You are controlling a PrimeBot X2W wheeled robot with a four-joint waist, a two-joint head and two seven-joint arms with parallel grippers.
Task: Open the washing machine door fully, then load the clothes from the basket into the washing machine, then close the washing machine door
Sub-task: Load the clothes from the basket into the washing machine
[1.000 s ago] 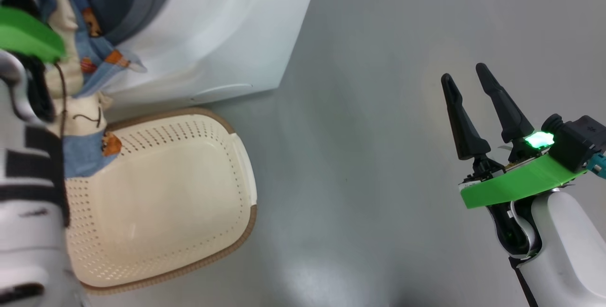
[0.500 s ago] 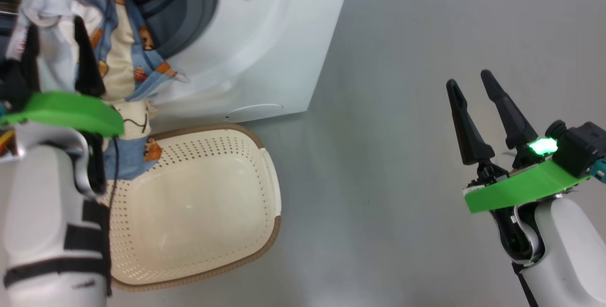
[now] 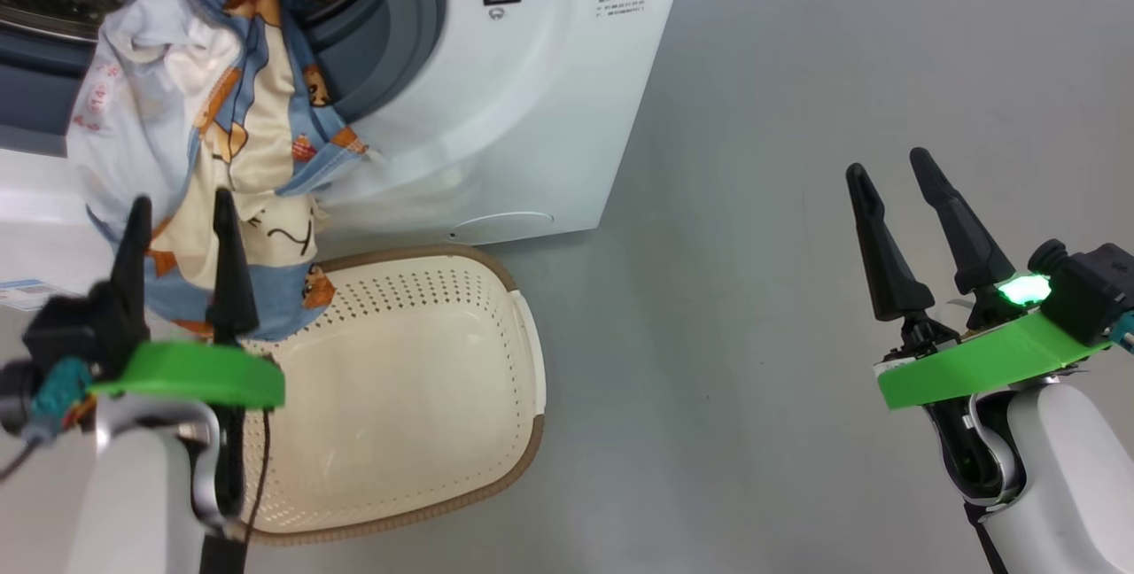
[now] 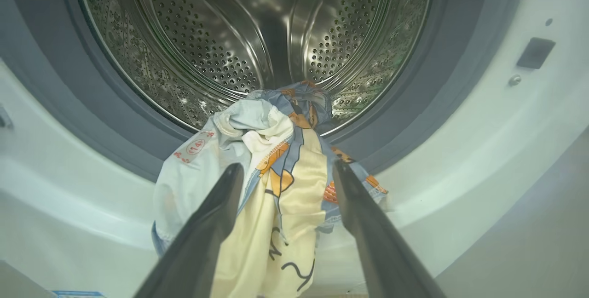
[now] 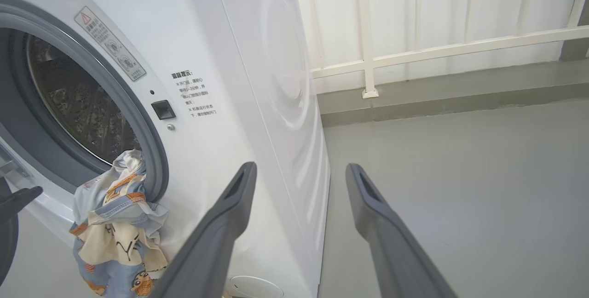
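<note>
The washing machine [image 3: 532, 113] stands with its drum [image 4: 257, 26] open. The washing machine door [image 3: 35, 87] is swung out at the far left. The clothes [image 3: 221, 122], light blue with orange figures and cream patches, hang out of the drum mouth over the grey ring [image 4: 414, 118]. Their lower end dangles above the basket's back left corner. The basket [image 3: 496, 459] sits on the floor in front of the machine, its inside bare. My left gripper [image 3: 180, 202] is open just in front of the hanging clothes [image 4: 276, 160], holding nothing. My right gripper [image 3: 888, 165] is open over bare floor to the right.
Grey floor [image 3: 753, 202] stretches right of the machine. A white railing and wall [image 5: 437, 36] run behind it. The machine's white side panel [image 5: 276, 82] is close to my right gripper [image 5: 299, 169]. A small blue label [image 3: 27, 290] shows on the machine's front at lower left.
The head view has shifted, so the machine sits further right. My open left gripper has drawn back from the drum mouth, leaving the clothes draped over the rim. The right arm has stayed put.
</note>
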